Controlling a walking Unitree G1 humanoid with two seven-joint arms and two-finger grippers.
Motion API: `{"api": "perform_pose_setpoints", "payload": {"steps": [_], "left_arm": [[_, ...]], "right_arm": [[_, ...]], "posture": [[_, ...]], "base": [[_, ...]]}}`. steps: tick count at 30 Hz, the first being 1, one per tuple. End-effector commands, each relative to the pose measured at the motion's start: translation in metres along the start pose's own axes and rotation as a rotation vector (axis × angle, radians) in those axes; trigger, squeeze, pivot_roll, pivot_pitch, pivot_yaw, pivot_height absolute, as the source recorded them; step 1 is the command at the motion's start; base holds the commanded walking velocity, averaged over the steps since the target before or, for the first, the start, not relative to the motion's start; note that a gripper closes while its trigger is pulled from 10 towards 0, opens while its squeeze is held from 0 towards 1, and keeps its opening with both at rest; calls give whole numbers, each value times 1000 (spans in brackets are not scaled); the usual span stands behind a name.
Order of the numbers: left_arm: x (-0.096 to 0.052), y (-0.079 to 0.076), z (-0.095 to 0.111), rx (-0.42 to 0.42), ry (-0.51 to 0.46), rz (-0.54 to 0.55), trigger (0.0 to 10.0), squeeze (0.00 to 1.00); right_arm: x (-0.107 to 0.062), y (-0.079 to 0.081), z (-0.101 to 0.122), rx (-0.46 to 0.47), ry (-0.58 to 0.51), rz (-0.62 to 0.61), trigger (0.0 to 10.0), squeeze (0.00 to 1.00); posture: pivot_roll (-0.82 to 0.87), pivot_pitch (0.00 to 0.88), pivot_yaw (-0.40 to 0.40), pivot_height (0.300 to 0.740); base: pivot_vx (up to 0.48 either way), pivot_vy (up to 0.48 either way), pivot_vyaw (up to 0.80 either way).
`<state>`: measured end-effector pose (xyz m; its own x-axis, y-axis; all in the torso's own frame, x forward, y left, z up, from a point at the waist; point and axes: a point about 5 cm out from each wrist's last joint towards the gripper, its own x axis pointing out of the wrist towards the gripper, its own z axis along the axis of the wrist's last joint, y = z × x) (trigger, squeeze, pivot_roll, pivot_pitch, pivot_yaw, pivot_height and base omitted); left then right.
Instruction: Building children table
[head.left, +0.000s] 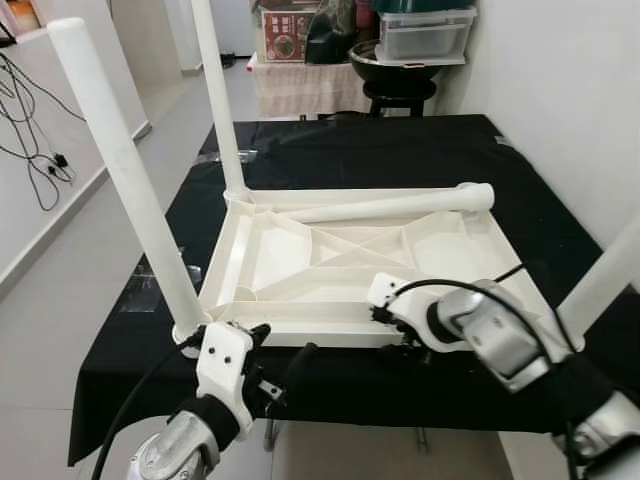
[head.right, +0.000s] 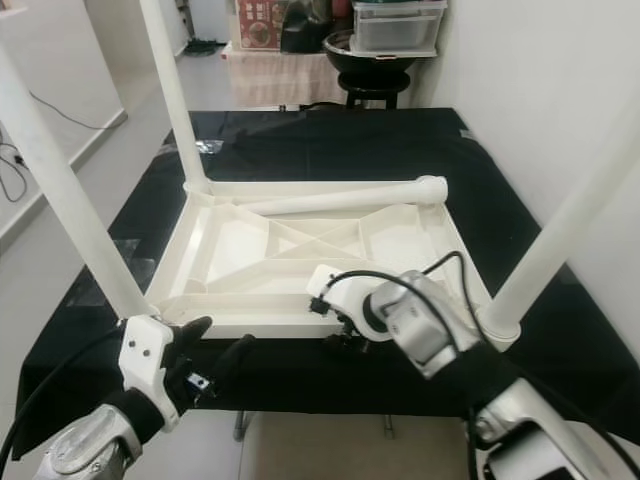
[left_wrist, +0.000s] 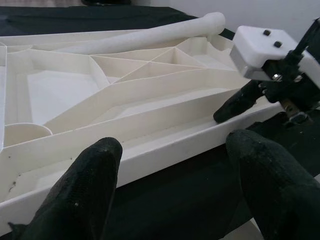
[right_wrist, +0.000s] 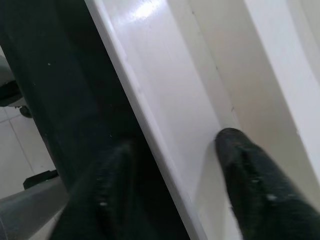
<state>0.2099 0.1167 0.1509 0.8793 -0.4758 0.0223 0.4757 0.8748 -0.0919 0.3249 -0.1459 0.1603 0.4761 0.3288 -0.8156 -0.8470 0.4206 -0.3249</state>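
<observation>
The white plastic tabletop (head.left: 350, 260) lies upside down on the black-covered table (head.left: 400, 150), ribs showing, three legs (head.left: 125, 180) standing up and a fourth leg (head.left: 400, 205) lying loose at its 12 o'clock edge. The right gripper (right_wrist: 175, 165) straddles the near rim, fingers spread on either side. The left gripper (left_wrist: 175, 175) hovers released just short of that rim, at 7 o'clock.

We see an upturned tabletop (head.left: 300, 260) of smooth cream-white plastic, its ribbed underside faintly glossy, on a matt black cloth (head.left: 400, 150). The legs (head.left: 120, 170) standing on it look like matt white plastic. At its near rim, silver metal arms (head.left: 490, 335) end in black, slightly grainy fingers (left_wrist: 85, 190). The floor (head.left: 60, 300) beside the cloth is pale, smooth tile.
</observation>
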Motion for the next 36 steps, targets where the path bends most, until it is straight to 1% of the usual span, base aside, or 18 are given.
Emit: {"api": "perform_pose_setpoints", "payload": {"steps": [1, 8, 11, 14, 16, 17, 20, 21, 23, 24, 25, 26, 27, 30, 31, 32, 34, 36], "left_arm": [[-1, -1, 3, -6, -14, 4, 10000, 0], [-1, -2, 3, -12, -18, 3, 10000, 0], [-1, -3, 4, -16, -22, 3, 10000, 0], [-1, -3, 4, -17, -23, 2, 10000, 0], [-1, -4, 4, -21, -26, 2, 10000, 0], [-1, -4, 4, -21, -26, 2, 10000, 0], [-2, -5, 4, -24, -27, 1, 10000, 0], [-2, -6, 4, -27, -29, -1, 10000, 0], [-2, -7, 5, -28, -29, -1, 10000, 0], [-2, -8, 4, -30, -30, -1, 10000, 0], [-2, -8, 4, -30, -30, -1, 10000, 0], [-2, -8, 4, -31, -30, -1, 10000, 0], [-2, -9, 4, -32, -29, -1, 10000, 0], [-1, -9, 4, -32, -29, -1, 10000, 0], [-1, -9, 4, -33, -29, -2, 10000, 0], [-1, -10, 3, -33, -28, -2, 10000, 0], [-1, -10, 3, -33, -27, -2, 10000, 0], [-2, -11, 2, -32, -24, -4, 10000, 0]], "right_arm": [[3, 1, 1, -9, 17, -2, 0, 0], [11, 5, 11, 31, 7, -1, 0, 0], [17, 8, 24, 125, -38, 8, 0, 0], [19, 10, 31, 172, -67, 14, 0, 0], [24, 8, 49, 279, -143, -27, 0, 0], [24, 8, 49, 279, -143, -27, 0, 0], [28, 6, 62, 363, -194, -66, 0, 0], [30, -1, 80, 446, -284, -141, 0, 0], [31, -4, 88, 477, -329, -187, 0, 0], [32, -8, 107, 514, -450, -289, 275, 0], [32, -8, 107, 514, -450, -289, 275, 0], [32, -10, 116, 540, -519, -346, 275, 0], [34, -11, 121, 539, -534, -398, 10000, 0], [35, -11, 124, 536, -539, -431, 10000, 0], [36, -11, 130, 544, -556, -472, 10000, 47], [35, -13, 136, 557, -586, -515, 10000, 1000], [34, -13, 144, 572, -625, -531, 10000, 1000], [25, -9, 165, 615, -746, -520, 10000, 1000]], "posture": [[-28, 117, -6, 740], [-28, 123, -12, 740], [-28, 123, -14, 740], [-27, 124, -15, 740], [-25, 127, -17, 740], [-25, 127, -17, 740], [-23, 128, -19, 740], [-15, 132, -25, 740], [-15, 132, -26, 740], [-13, 131, -26, 740], [-13, 131, -26, 740], [-13, 131, -26, 740], [-5, 129, -30, 740], [-4, 128, -30, 740], [-2, 128, -30, 740], [3, 125, -30, 740], [4, 123, -30, 740], [8, 122, -28, 740]], "base": [[0, 0, 0], [0, 0, 0], [0, 0, 0], [0, 0, 0], [0, 0, 0], [0, 0, 0], [0, 0, 0], [0, 0, 0], [0, 0, 0], [0, 0, 0], [0, 0, 0], [0, 0, 0], [0, 0, 0], [0, 0, 0], [0, 0, 0], [0, 0, 0], [0, 0, 0], [0, 0, 0]]}}
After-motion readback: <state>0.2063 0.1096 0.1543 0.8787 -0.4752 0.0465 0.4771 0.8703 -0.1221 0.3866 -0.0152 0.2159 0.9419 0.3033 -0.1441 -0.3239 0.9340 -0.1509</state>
